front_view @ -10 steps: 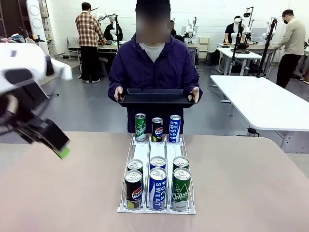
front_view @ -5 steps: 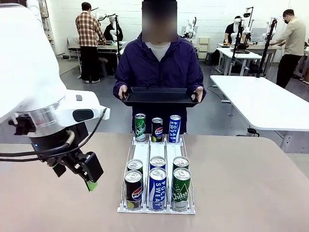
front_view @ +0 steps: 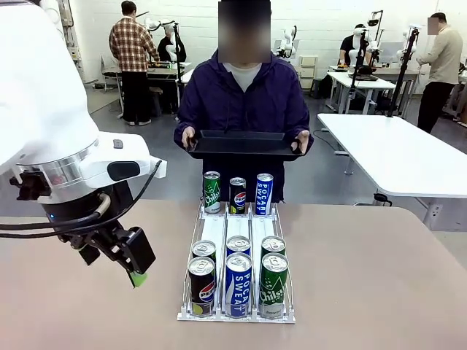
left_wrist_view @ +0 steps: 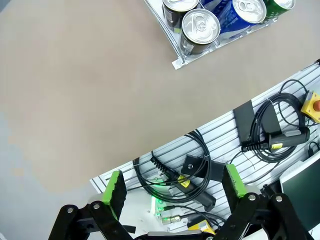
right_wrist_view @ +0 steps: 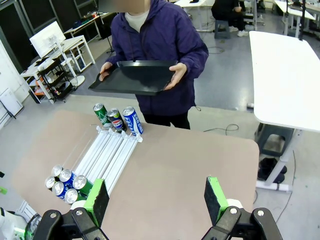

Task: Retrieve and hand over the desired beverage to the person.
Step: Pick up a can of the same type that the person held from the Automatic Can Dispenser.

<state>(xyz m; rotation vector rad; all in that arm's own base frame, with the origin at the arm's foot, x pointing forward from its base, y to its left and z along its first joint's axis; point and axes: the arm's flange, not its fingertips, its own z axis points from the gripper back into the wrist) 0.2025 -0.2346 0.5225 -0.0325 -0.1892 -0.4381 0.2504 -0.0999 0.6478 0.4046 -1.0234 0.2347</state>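
Left gripper [front_view: 133,273] above table [front_view: 365,277] left side, beside rack [front_view: 215,230]. 6 cans [front_view: 238,273] near end, 3 cans [front_view: 238,194] far end. Person [front_view: 244,95] holds black tray [front_view: 243,144].

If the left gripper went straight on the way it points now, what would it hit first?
Probably bare tabletop near the robot-side edge, off to the side of the can rack. The left gripper aims downward; depth is unclear, so it could instead meet the cable rail at that edge.

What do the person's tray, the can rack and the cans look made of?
Black tray: likely plastic, matte with slight sheen; moulded raised rim.
Can rack: probably clear plastic rails over white lanes; edges look see-through.
Cans: aluminium, judging by bare silvery tops with pull tabs; glossy printed sides.
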